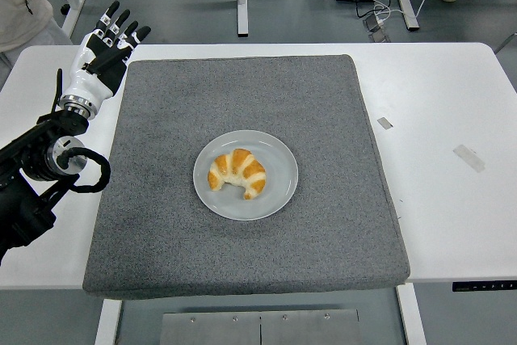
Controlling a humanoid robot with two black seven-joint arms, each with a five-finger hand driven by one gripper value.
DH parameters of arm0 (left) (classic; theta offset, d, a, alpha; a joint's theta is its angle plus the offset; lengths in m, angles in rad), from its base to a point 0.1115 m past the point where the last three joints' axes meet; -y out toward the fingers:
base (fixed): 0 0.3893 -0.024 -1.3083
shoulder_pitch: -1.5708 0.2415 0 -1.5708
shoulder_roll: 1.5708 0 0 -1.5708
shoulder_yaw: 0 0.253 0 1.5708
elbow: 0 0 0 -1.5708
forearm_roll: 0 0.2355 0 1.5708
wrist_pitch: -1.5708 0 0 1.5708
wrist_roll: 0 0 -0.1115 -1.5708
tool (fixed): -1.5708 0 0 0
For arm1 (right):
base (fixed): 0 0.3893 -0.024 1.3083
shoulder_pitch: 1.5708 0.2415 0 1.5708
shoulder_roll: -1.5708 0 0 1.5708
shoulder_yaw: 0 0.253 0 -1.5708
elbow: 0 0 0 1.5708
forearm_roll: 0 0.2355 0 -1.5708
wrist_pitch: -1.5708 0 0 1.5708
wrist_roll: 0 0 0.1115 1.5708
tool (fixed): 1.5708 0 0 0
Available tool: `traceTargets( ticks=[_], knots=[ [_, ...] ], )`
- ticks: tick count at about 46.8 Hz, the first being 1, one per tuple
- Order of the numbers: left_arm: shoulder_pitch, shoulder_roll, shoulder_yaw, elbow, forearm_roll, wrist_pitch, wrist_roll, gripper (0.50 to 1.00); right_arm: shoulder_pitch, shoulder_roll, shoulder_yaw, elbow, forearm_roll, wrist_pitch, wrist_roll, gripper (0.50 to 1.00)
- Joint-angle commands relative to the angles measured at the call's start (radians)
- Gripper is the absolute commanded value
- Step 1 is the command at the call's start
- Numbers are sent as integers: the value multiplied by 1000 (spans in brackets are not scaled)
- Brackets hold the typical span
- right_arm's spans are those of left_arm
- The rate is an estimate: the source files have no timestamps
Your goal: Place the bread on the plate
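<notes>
bread: croissant (pixel 237 173) lies on the plate, a bit left of centre, touching nothing else
plate: grey round plate (pixel 275 198) sits mid-way on the grey mat (pixel 323 103), near its centre
table: white table (pixel 452 103) under the mat; two small bits of tape (pixel 468 157) on the bare right side, well apart from the plate
left hand: left hand (pixel 103 52) hangs over the mat's far-left corner, fingers straight and spread, palm holding nothing
left arm: black forearm comes in from the left edge, low over the table's left strip, well apart from the plate
right hand: not visible anywhere
person: part of a person in a light top at the top-left corner, beyond the table, not reaching in
step: looks like the place step is done; bread is seated on the plate and the hand is clear of it
progress: judged complete, or at the retreat phase
next move: nothing needed on the bread; the arm just has to park at the left edge without sweeping over the mat
risk: low; only concern is the cable loop at the wrist snagging the mat edge, and the croissant sits off-centre but well inside the rim
</notes>
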Motion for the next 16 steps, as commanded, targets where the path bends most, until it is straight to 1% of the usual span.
traceTargets(
  ticks=[1,8,16],
  knots=[
    [11,-32,-64,-1,-36,1,0,989,-1,0,0,0,0,0,0,1000],
    [21,-73,-134,-1,-137,4,-1,989,-1,0,0,0,0,0,0,1000],
    [44,-86,-157,1,-160,5,-3,989,-3,0,0,0,0,0,0,1000]
  ],
)
